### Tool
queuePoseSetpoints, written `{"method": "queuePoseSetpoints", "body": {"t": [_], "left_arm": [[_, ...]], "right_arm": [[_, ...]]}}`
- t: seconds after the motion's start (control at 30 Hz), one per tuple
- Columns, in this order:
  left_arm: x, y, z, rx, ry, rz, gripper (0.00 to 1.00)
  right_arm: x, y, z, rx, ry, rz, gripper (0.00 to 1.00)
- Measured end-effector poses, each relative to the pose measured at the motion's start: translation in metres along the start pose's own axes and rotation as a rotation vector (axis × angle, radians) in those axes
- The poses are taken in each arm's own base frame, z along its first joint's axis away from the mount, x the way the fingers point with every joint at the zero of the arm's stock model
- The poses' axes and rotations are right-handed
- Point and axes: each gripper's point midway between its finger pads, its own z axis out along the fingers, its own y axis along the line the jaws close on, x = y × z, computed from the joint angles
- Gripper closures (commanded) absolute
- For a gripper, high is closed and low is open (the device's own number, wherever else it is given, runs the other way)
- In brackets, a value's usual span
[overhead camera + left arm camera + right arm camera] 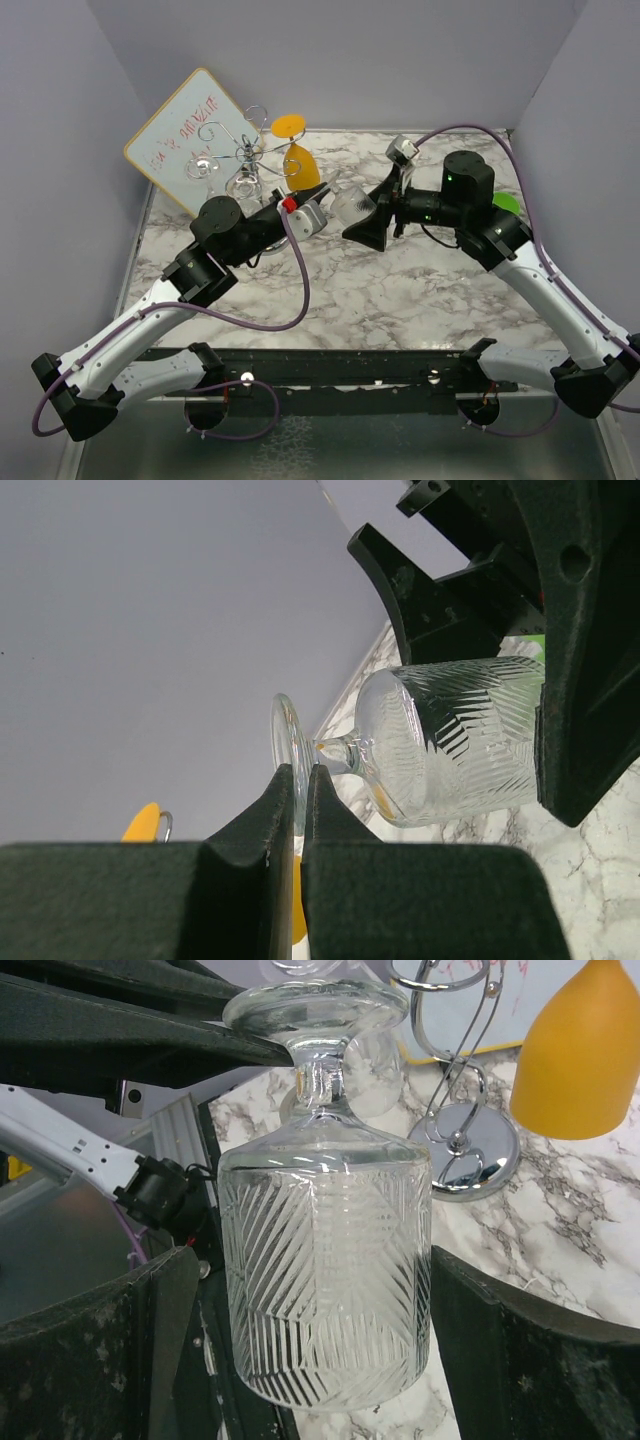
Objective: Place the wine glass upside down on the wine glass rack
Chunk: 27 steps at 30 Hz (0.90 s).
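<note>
A clear ribbed wine glass (pixel 352 207) is held in the air, lying sideways, between the two arms. My left gripper (pixel 300 780) is shut on the glass's round foot (pixel 284 742); the bowl (pixel 455 742) points away from it. My right gripper (pixel 315 1360) is open and straddles the bowl (pixel 325 1270), its fingers (pixel 540 1360) on either side, with a gap showing on the left. The chrome wine glass rack (pixel 245 155) stands at the back left; its mirror disc base (pixel 468 1155) shows behind the glass.
A yellow wine glass (pixel 300 165) hangs upside down on the rack's right side, close to the held glass. A tilted whiteboard (pixel 180 135) leans behind the rack. A green object (pixel 506 202) lies behind the right arm. Purple walls enclose the marble table (pixel 400 300).
</note>
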Motion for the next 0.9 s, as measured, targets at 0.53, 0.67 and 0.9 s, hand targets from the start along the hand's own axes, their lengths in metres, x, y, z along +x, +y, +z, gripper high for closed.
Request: {"method": "queuePoseSetpoints", "body": {"t": [0.53, 0.67, 0.9], "left_arm": [[0.005, -0.006, 0.0, 0.027, 0.015, -0.002, 1.0], [0.005, -0.006, 0.0, 0.029, 0.018, -0.004, 0.76], [-0.007, 0.001, -0.003, 0.003, -0.003, -0.045, 0.33]], "right_arm": [[0.014, -0.005, 0.011, -0.031, 0.049, 0.011, 0.77], [0.014, -0.005, 0.011, -0.032, 0.049, 0.011, 0.95], [0.02, -0.006, 0.013, -0.033, 0.051, 0.034, 0.99]]}}
